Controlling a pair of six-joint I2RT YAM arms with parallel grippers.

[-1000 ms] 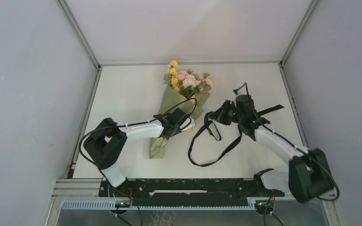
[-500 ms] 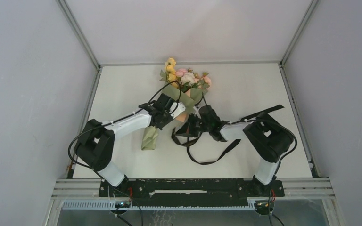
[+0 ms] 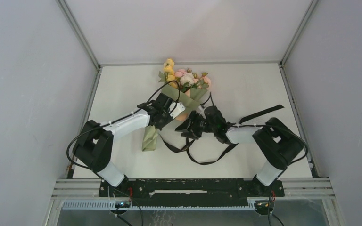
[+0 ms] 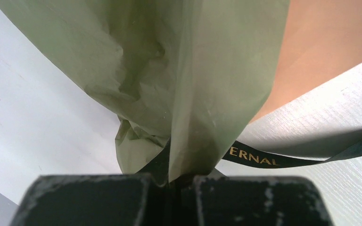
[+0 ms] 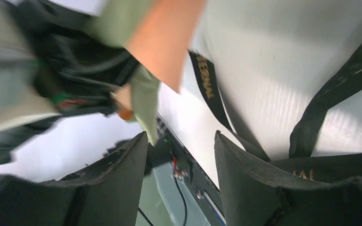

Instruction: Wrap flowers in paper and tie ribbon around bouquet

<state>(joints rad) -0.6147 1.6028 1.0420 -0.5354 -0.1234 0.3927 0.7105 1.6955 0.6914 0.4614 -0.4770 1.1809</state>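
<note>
L gripper [image 4: 172,181] was pinched shut on olive-green paper-cone bouquet [image 3: 191,94] w/ yellow, pink & cream blooms, mid white table [image 3: 122,89]. R gripper [image 5: 181,141] gaped, holding nothing. Long floppy black ribbon [image 3: 212,162] lay loose by cone. Risk: could slide off before R regripped, or cone unroll if L slipped.

The table [image 3: 122,94] is being lit brightly and evenly from overhead in the top view, and only faint, soft shadows are being cast beneath the arms [image 3: 127,125]. In the left wrist view, the olive paper [image 4: 160,70] just ahead of the left gripper's fingers [image 4: 89,197] is being rendered sharply. The gold lettering on the ribbon [image 4: 254,157] is being kept legible, and a soft grey shadow is being thrown under the paper's peach edge. In the right wrist view, everything ahead and left of the right gripper's fingers [image 5: 108,188] is being smeared by motion blur.
</note>
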